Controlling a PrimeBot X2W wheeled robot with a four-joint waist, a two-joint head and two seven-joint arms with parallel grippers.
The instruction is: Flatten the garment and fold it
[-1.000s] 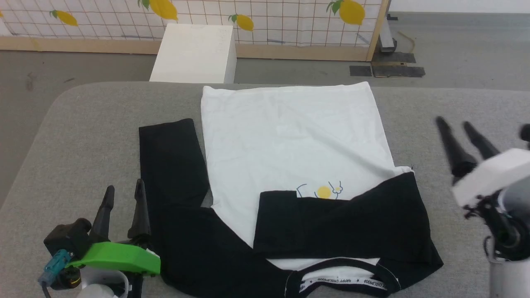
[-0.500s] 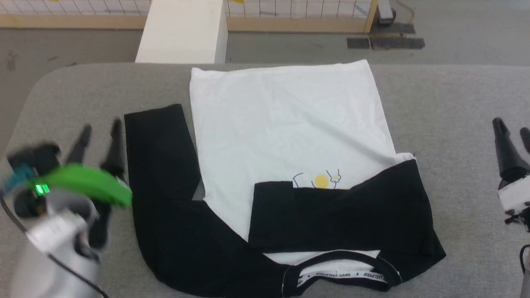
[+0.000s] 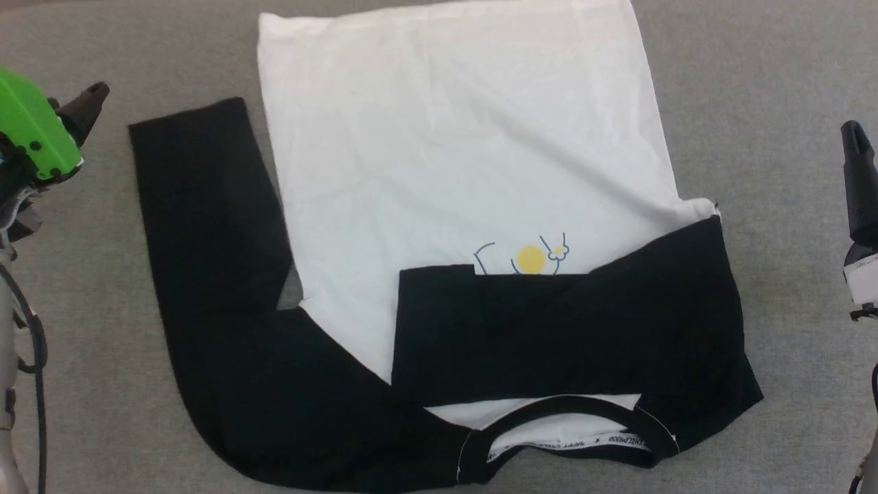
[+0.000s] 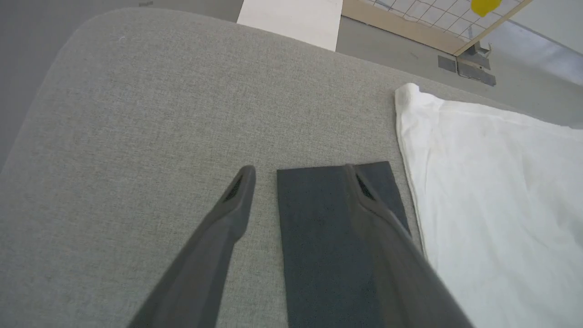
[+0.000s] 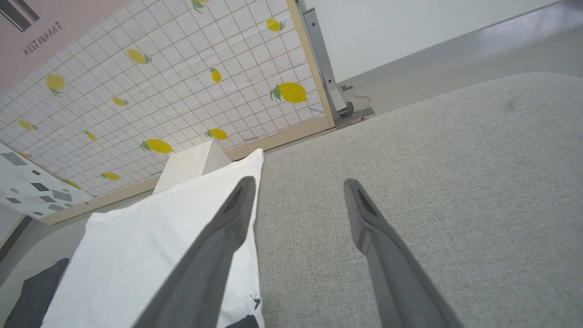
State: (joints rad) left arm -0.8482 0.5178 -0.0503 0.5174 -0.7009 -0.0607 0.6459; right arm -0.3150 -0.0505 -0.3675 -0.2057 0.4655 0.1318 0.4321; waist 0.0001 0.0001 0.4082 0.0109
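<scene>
The garment (image 3: 453, 158) lies on the grey table, white body spread flat with the collar (image 3: 569, 439) nearest me. One black sleeve (image 3: 562, 336) is folded across the chest, just under the small print (image 3: 528, 259). The other black sleeve (image 3: 206, 226) runs up the left side. My left gripper (image 4: 300, 171) hangs open above that sleeve's end (image 4: 328, 237), holding nothing; one of its fingers (image 3: 86, 106) shows beside a green cover. My right gripper (image 5: 298, 182) is open over bare table, right of the white body (image 5: 159, 237); one finger (image 3: 859, 185) shows at the right edge.
The grey padded table (image 3: 754, 82) has a rounded far left corner (image 4: 91, 41). A white box (image 4: 291, 18) stands on the floor beyond it. A lemon-patterned panel (image 5: 159, 91) with a metal foot (image 5: 337, 100) stands behind.
The head camera has tilted down and closer. My left gripper has moved forward from the lower left to beside the left sleeve's end. My right gripper has moved out to the right edge. Both stay open.
</scene>
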